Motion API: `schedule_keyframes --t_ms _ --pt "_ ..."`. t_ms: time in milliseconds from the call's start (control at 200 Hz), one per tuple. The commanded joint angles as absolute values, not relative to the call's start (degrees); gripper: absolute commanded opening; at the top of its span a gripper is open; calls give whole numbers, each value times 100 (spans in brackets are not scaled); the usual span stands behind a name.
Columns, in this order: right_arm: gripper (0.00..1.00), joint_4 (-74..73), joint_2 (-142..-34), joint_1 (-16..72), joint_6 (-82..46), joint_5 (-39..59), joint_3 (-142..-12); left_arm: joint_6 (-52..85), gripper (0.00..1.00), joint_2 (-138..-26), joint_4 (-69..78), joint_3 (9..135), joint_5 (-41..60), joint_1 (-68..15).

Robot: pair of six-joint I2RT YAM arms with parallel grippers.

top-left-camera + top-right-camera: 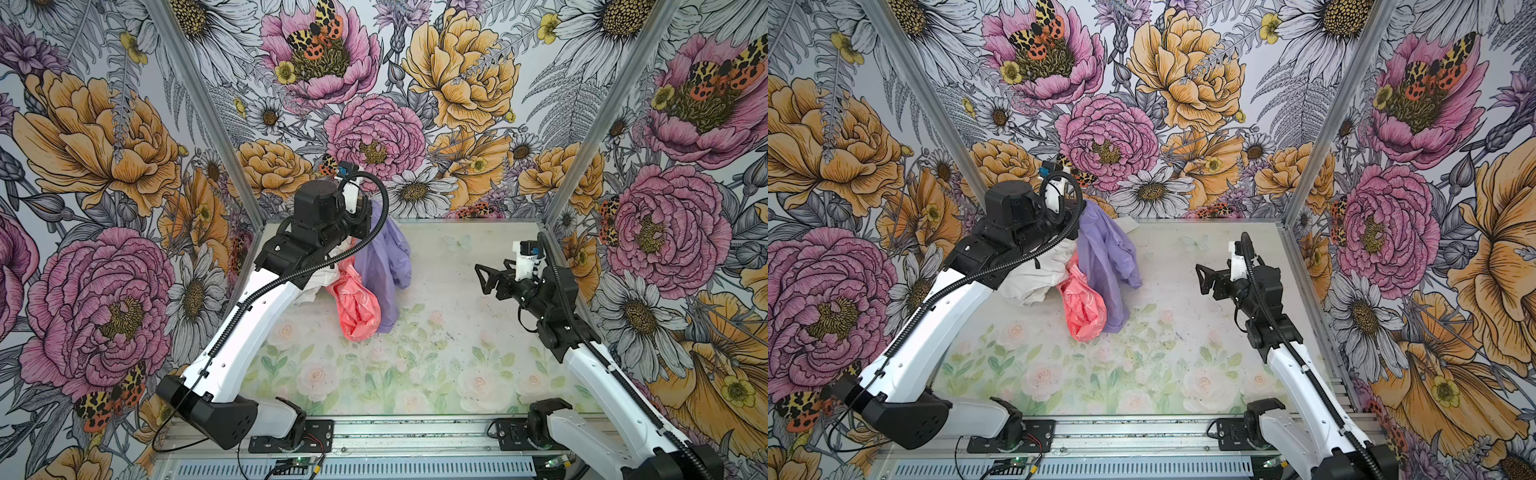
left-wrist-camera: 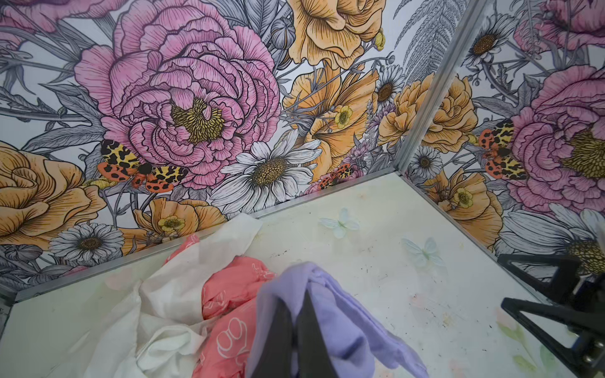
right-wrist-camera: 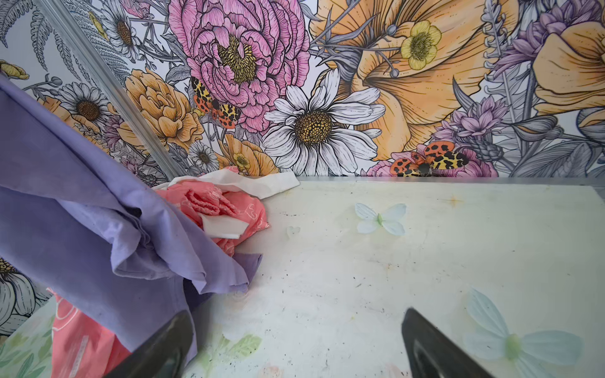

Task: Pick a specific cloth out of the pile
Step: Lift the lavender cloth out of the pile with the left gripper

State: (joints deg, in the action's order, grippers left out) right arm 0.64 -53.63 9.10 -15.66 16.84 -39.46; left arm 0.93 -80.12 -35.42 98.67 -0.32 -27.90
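Your left gripper [image 2: 301,301] is clamped tight on the plain lavender-purple soft cloth [image 1: 384,266].
It hangs from those jaws, draping down beside the heap of white and coral-pink cloths [image 1: 353,307]; your right gripper [image 1: 484,279] gapes wide, empty, well apart.

The pile [image 1: 357,307] and hanging cloth [image 1: 386,257] block the table's [image 1: 449,299] far left; the rest lies open.

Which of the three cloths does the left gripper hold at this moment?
The plain lavender cloth: the left gripper is shut on it, while the coral-pink cloth and the white cloth are not gripped.
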Motion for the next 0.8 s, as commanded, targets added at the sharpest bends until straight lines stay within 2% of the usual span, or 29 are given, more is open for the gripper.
schedule_keyframes --t_ms 0,230,450,796 --pt "99 -8 -5410 971 -1655 1794 -4157 20 0 -8199 -3085 10370 322 -2827" --pt "99 -7 -5435 1061 -1643 1867 -4244 144 0 -8835 -3170 11221 744 -2909" --pt "100 -26 -5453 1130 -1652 1847 -4368 117 0 -9746 -3669 12713 860 -3097" --pt "99 80 -5240 1151 -1604 1542 -4395 76 0 -11083 -3771 14623 993 -3768"
